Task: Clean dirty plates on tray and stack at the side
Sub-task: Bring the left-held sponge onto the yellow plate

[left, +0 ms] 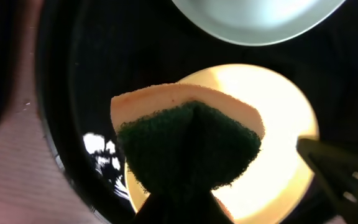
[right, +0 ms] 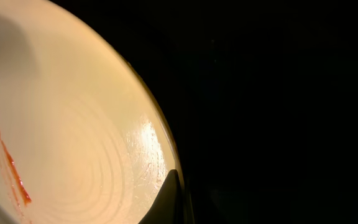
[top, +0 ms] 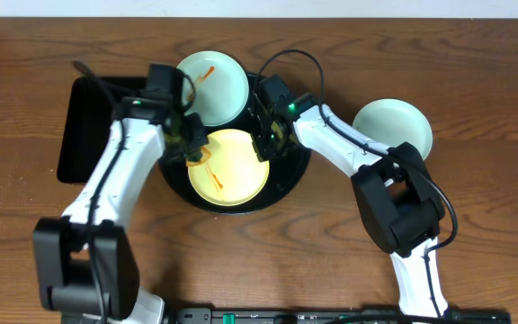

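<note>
On the black tray (top: 290, 183), the right gripper (top: 266, 148) pinches the yellow plate (top: 227, 169) by its rim, seemingly steadying it for the sponge (left: 188, 137) clamped in the left gripper (top: 190, 144).

A pale yellow plate (top: 232, 171) with thin orange-red streaks lies flat in the round, glossy black tray (top: 283, 185). The first blue-green plate (top: 218, 85), also streaked, overlaps the tray's far rim. The second blue-green plate (top: 394, 126), unmarked, sits apart on the tray's right.
</note>
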`<state>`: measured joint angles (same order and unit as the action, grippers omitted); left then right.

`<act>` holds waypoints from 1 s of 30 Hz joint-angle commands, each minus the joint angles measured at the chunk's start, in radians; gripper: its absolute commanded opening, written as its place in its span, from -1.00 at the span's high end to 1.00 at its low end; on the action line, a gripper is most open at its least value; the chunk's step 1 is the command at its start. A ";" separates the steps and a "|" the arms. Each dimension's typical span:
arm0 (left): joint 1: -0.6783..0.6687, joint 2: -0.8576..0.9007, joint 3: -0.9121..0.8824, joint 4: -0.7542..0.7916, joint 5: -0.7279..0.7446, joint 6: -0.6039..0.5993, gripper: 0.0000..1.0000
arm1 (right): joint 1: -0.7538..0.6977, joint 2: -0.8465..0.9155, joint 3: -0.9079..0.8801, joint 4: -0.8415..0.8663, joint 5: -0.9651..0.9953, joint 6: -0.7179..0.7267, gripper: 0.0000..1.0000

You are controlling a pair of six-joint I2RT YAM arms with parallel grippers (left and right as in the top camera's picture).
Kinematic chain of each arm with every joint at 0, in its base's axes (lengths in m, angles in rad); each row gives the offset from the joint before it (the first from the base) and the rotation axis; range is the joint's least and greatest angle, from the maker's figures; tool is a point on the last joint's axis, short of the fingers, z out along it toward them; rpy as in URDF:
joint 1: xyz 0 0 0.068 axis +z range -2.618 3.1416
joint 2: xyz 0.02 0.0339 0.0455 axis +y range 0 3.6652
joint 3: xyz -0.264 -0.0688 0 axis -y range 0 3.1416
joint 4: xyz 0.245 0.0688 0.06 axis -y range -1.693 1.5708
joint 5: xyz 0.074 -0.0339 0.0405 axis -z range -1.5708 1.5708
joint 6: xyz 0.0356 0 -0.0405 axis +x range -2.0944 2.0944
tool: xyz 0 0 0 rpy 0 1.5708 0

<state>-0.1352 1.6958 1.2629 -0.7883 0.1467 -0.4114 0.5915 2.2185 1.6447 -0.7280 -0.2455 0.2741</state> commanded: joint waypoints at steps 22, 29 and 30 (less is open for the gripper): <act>-0.278 0.246 -0.029 -0.019 -0.080 -0.235 0.85 | -0.031 0.006 0.000 0.003 -0.006 0.025 0.97; -0.261 0.246 -0.049 0.014 -0.150 -0.268 0.85 | -0.031 0.006 0.000 0.002 -0.006 0.025 0.97; -0.253 0.246 -0.049 0.029 -0.185 -0.268 0.85 | -0.031 0.006 0.000 0.002 -0.006 0.025 0.97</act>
<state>-0.4137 1.9266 1.2335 -0.7761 0.0563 -0.6498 0.5694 2.2185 1.6447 -0.7273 -0.2539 0.2817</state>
